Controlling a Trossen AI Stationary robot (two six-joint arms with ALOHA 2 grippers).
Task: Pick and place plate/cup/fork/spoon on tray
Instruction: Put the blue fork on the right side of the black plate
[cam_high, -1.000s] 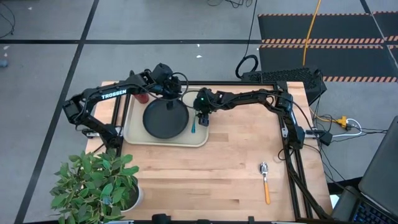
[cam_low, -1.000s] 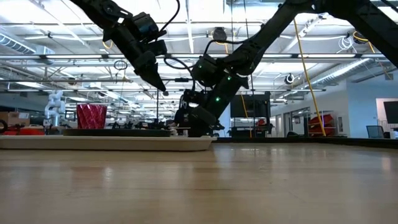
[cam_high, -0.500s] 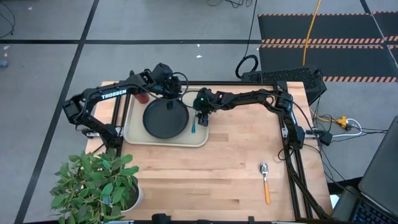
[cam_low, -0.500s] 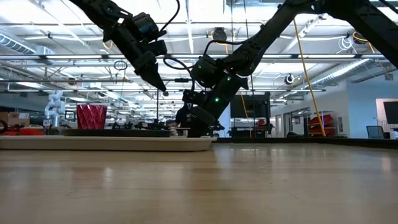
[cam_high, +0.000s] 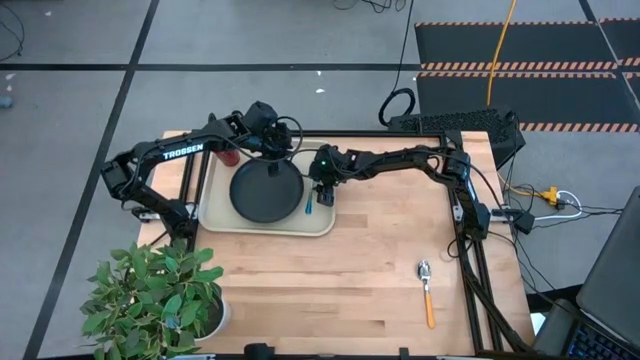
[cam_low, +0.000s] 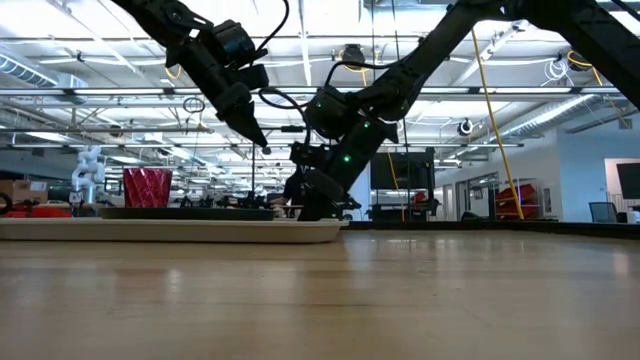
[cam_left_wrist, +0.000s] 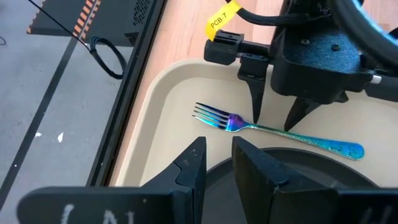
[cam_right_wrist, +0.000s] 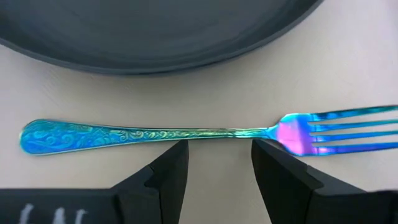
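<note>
On the worktop (cam_high: 330, 280) lies the beige tray (cam_high: 215, 205), carrying the matte black plate (cam_high: 266, 192), the dark red cup (cam_high: 231, 156) and the iridescent blue fork (cam_left_wrist: 273, 129) beside the plate. Right gripper (cam_left_wrist: 275, 116), fingers spread, is beside the fork's handle. Left gripper (cam_left_wrist: 216, 163), narrowly parted and empty, hovers over the plate. The left arm reads "TROSSEN"; a yellow tag reads "PCB 7". Well apart lies the orange-handled spoon (cam_high: 427, 292).

From above, the right gripper (cam_high: 319, 193) hides most of the fork (cam_high: 310, 206) from you; its wrist picture crops the tine tips and the plate (cam_right_wrist: 155, 28).
</note>
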